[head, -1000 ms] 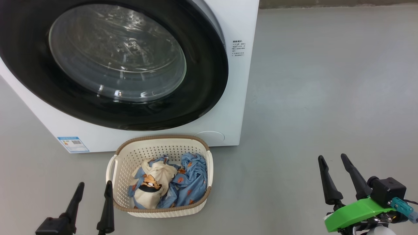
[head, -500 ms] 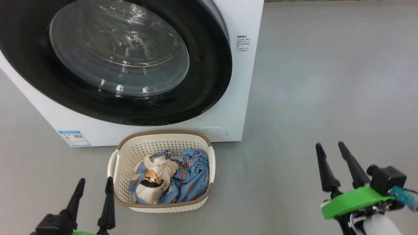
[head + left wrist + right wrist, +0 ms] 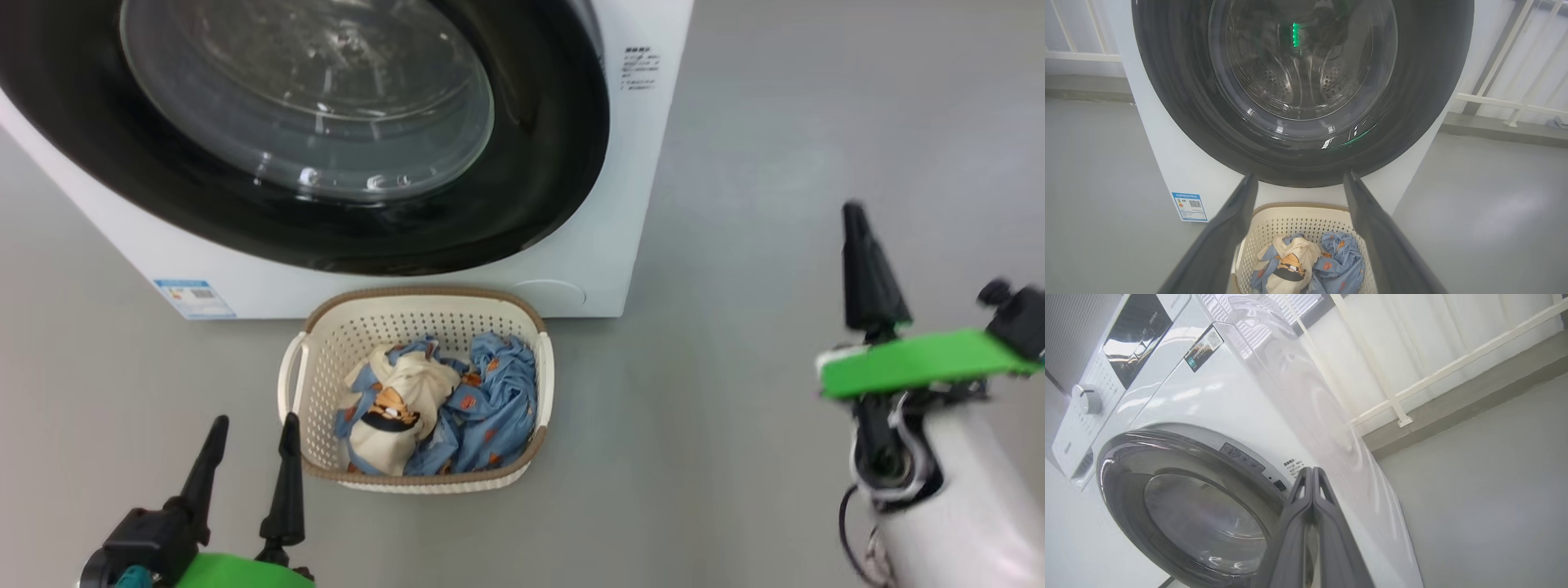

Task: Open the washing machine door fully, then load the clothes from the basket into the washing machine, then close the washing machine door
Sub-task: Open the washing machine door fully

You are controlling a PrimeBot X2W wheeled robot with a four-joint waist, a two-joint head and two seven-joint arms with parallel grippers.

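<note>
right, door first. the washing machine door sits closed against the washing machine, spreading from 9 to 1 o'clock in the head view. the right gripper is up at 3 o'clock, fingers pinched tight together with nothing between them, well apart from the machine. in its wrist view that closed tip points at the door's rim, around the door's own 3 o'clock edge. looks like the pinched fingers are meant as a hook. best to slip the tip behind the rim's outer lip, not onto the glass, then pull in an arc rather than straight back. the basket sits at 6 o'clock, just before the machine, the clothes inside it, so mind the swing above it. the left gripper hangs at 7 o'clock, spread wide, empty.
</note>
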